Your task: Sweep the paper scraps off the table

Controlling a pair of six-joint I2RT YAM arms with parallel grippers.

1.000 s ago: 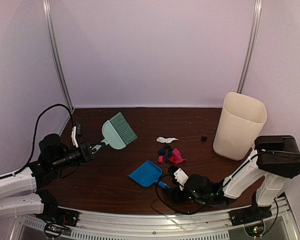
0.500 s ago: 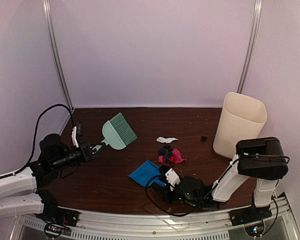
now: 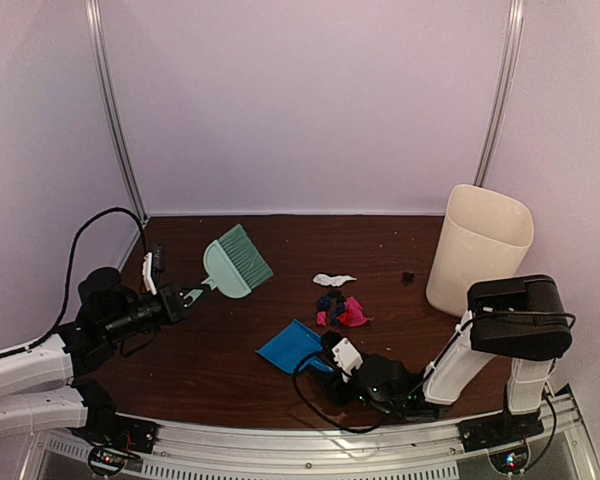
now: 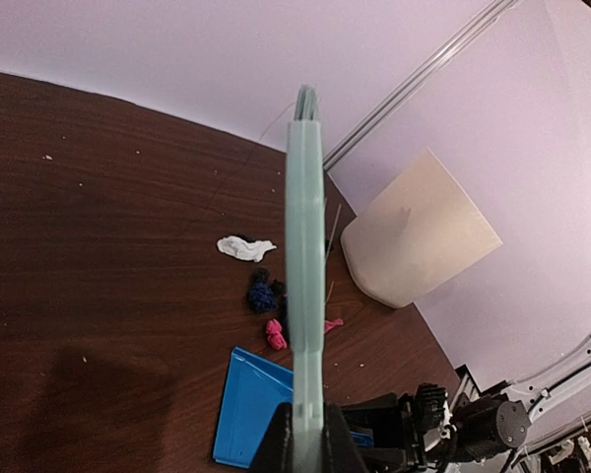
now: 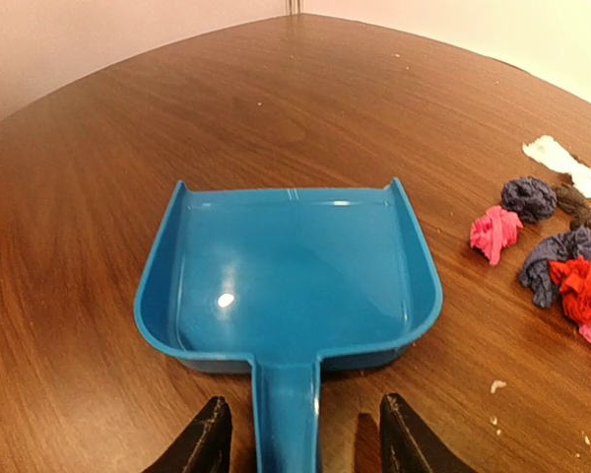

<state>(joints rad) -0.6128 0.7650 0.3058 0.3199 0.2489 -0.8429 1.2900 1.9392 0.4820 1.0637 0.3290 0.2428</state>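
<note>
Paper scraps (image 3: 338,308), magenta-pink, dark blue, white and black, lie in a loose cluster mid-table; they also show in the left wrist view (image 4: 264,293) and the right wrist view (image 5: 557,266). A blue dustpan (image 3: 292,346) lies flat just left of them, empty (image 5: 291,276). My right gripper (image 5: 303,441) is open, its fingers on either side of the dustpan handle with gaps. My left gripper (image 3: 187,296) is shut on the handle of a mint-green brush (image 3: 237,261), held above the table's left part (image 4: 303,286).
A tall cream bin (image 3: 478,250) stands at the right back. A small black bit (image 3: 408,276) lies near the bin. The wood table (image 3: 210,360) has a silver rail along its front edge. A cable loops near the right arm's base.
My right gripper has slid left along the table to the dustpan handle. The left arm and brush have barely moved.
</note>
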